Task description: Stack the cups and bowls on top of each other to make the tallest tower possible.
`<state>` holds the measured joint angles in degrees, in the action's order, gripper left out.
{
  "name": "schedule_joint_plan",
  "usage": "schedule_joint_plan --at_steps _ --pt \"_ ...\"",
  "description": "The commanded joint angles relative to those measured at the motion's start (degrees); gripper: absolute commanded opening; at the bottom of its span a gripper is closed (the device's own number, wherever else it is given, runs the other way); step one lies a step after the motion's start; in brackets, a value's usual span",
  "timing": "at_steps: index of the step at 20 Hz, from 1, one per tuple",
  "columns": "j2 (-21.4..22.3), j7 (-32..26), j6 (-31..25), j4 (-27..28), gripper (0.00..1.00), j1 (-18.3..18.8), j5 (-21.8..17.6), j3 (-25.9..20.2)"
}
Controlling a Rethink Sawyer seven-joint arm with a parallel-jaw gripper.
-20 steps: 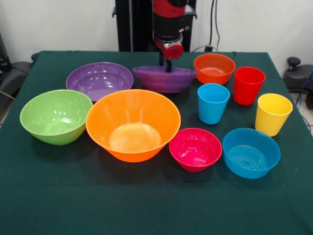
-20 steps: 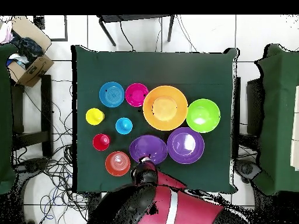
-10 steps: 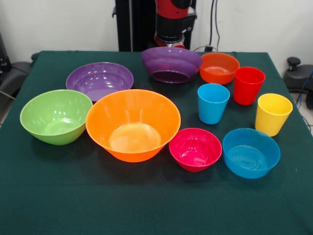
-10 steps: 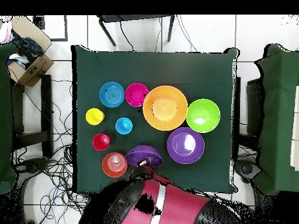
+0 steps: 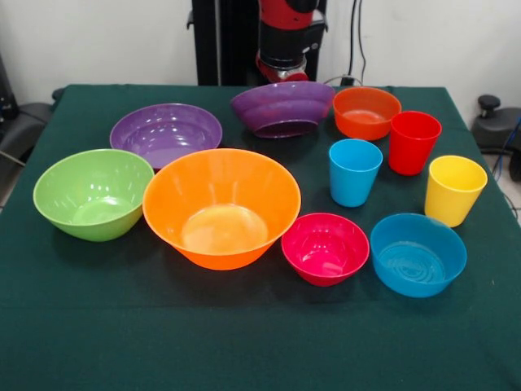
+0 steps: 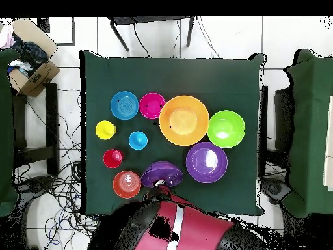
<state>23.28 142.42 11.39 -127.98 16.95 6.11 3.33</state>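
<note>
A purple bowl [image 5: 282, 108] hangs tilted above the table's far side, its underside turned toward the front camera. My gripper [image 6: 160, 187] is shut on its far rim, and the bowl hides the fingertips in the front view. The other bowls rest apart on the green cloth: a large orange bowl [image 5: 221, 208], a second purple bowl [image 5: 166, 133], a lime green bowl [image 5: 94, 193], a small orange bowl [image 5: 366, 112], a pink-red bowl [image 5: 325, 248] and a small blue bowl [image 5: 418, 254]. A blue cup [image 5: 354, 171], a red cup [image 5: 413, 142] and a yellow cup [image 5: 453, 190] stand upright.
The table [image 6: 240, 78] is covered in dark green cloth. A cardboard box [image 6: 29, 62] sits off the table to one side in the overhead view, with cables on the floor around it.
The purple bowl has left the cloth and tipped its underside forward. Over the last half second it sank slightly and leaned more.
</note>
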Motion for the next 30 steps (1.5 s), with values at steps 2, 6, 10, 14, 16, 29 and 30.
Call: schedule_joint_plan --at_steps 2,6,10,14,16,29,30 --pt "-0.2 2.8 -5.6 5.0 0.0 0.6 -1.3 -5.1" --pt "0.9 2.5 -7.8 4.4 0.0 1.1 -1.1 -5.5" --pt "5.6 2.4 -11.1 2.7 0.0 -0.1 -0.5 -4.5" --pt "8.8 2.6 -14.1 2.4 0.0 -1.7 0.0 -3.1" --pt "9.8 2.9 -15.2 2.4 0.0 -2.1 0.1 -2.7" --pt "6.5 3.2 -10.8 4.6 0.0 -0.6 -1.5 -3.9" --pt "5.9 3.3 -10.1 4.8 0.0 -0.6 -1.6 -4.1"
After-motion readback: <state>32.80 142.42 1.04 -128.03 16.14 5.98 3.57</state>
